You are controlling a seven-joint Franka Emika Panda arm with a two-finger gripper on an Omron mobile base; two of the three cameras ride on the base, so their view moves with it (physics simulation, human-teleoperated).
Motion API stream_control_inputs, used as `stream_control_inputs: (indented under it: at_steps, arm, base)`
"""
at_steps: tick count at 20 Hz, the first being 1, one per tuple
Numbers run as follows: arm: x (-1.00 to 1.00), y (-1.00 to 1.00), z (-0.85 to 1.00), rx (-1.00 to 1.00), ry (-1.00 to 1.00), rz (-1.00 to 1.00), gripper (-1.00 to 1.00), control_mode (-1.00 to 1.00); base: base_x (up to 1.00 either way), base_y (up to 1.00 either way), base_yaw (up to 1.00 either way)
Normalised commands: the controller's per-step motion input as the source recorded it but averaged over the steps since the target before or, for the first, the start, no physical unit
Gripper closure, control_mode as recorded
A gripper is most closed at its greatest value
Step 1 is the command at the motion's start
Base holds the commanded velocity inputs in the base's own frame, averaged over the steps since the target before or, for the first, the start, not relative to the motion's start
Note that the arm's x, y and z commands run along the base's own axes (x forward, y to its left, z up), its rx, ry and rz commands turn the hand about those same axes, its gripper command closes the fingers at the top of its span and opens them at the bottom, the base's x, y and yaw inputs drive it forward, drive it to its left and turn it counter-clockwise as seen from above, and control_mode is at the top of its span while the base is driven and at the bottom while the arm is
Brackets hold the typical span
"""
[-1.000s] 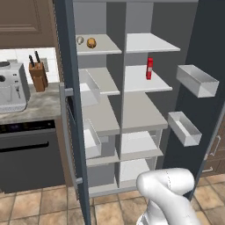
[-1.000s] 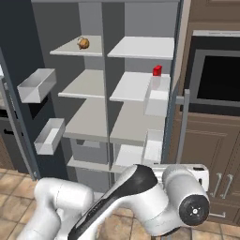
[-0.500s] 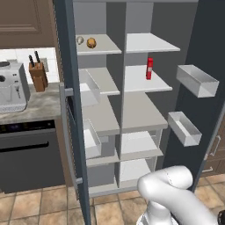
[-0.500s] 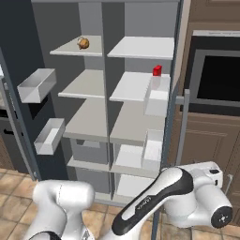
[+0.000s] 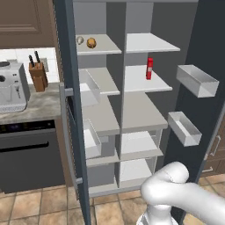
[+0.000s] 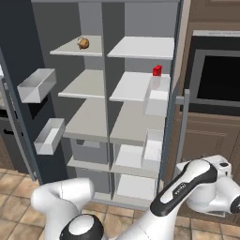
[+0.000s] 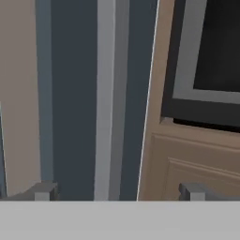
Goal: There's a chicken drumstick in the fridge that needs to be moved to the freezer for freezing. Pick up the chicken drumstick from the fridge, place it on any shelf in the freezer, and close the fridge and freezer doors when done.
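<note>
Both doors open. Drumstick (image 5: 91, 42) sits on the top shelf (image 5: 103, 45) beside a pale knob (image 5: 80, 40). Gripper (image 7: 117, 191) is empty with jaws apart, facing the fridge door's bar handle (image 7: 110, 98) edge-on. Risk: the arm is low and off to the side, so the long swing up could clip the door bins (image 5: 197, 80) or nudge the door.

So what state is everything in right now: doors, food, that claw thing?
Two tall dark blue-grey doors: both swung open.
Small golden-brown chicken drumstick: resting on the top left shelf.
Slim red bottle: standing upright on a right shelf.
Two dark fingers: spread apart, holding nothing, facing the grey door handle.
</note>
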Motion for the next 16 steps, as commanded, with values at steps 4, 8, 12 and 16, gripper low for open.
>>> stream_control_inputs:
  at_steps: [4,8,12,16]
  arm:
    - [0.43,-0.25,-0.38,0.00,-0.03,0.04,-1.00,-1.00]
    - [0.32,0.04,-0.51,0.00,-0.04,0.00,-1.00,-1.00]
    - [0.60,0.30,-0.43,-0.02,-0.02,-0.03,-1.00,-1.00]
    - [0.71,0.26,-0.41,0.00,0.00,-0.02,-1.00,-1.00]
  base:
    - [0.00,0.00,0.00]
    - [0.00,0.00,0.00]
    - [0.00,0.00,0.00]
    - [0.00,0.00,0.00]
